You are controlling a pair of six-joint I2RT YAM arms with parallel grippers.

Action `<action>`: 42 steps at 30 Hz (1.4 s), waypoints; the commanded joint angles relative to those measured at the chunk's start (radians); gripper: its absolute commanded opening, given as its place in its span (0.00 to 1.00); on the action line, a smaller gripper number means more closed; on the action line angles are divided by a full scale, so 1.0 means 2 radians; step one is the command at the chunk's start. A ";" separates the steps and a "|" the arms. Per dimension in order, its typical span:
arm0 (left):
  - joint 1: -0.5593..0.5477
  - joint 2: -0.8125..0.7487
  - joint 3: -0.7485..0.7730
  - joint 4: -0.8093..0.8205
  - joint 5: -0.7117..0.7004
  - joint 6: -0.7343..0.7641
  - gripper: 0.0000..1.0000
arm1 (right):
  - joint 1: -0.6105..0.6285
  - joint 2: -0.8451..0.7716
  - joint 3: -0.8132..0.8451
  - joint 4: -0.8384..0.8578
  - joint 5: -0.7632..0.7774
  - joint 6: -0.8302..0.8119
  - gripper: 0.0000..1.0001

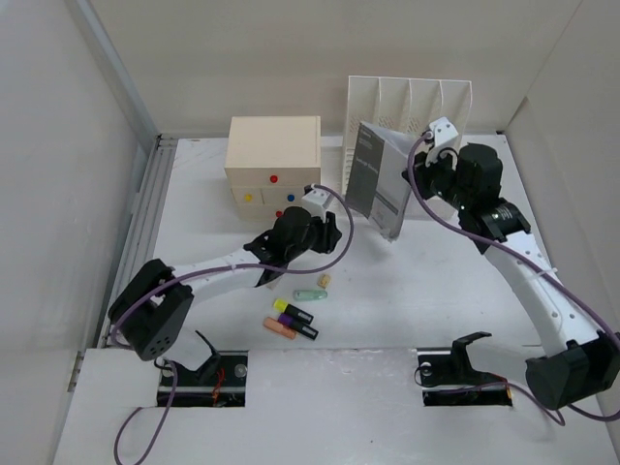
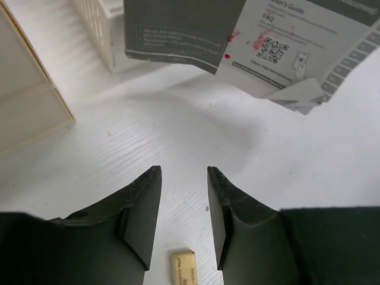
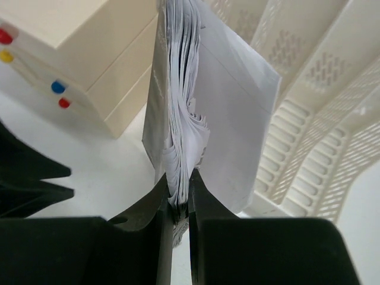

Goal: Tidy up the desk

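Paperwork first. Clamps right gripper (image 3: 180,190) tight on the side edge of a thin booklet (image 3: 178,113), grey cover, limp white pages fanning apart. Holds it upright and edge-on just before the white slotted file rack (image 1: 412,102), probably for sliding into a slot. Hovers left gripper (image 2: 183,172) part-open and empty, low over the desk (image 1: 436,291), smooth matte white, spread under everything, near a small tan block (image 2: 182,267), likely the next pick.
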 commanded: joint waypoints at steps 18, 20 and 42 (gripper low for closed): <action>0.002 -0.099 -0.030 -0.005 0.013 -0.011 0.35 | 0.003 0.058 0.151 0.154 0.272 -0.040 0.00; 0.002 -0.099 -0.034 -0.005 0.013 -0.011 0.35 | 0.003 0.078 0.165 0.160 0.288 -0.040 0.00; 0.002 -0.118 -0.049 -0.005 0.008 -0.011 0.35 | 0.106 0.202 0.240 0.193 0.459 0.034 0.00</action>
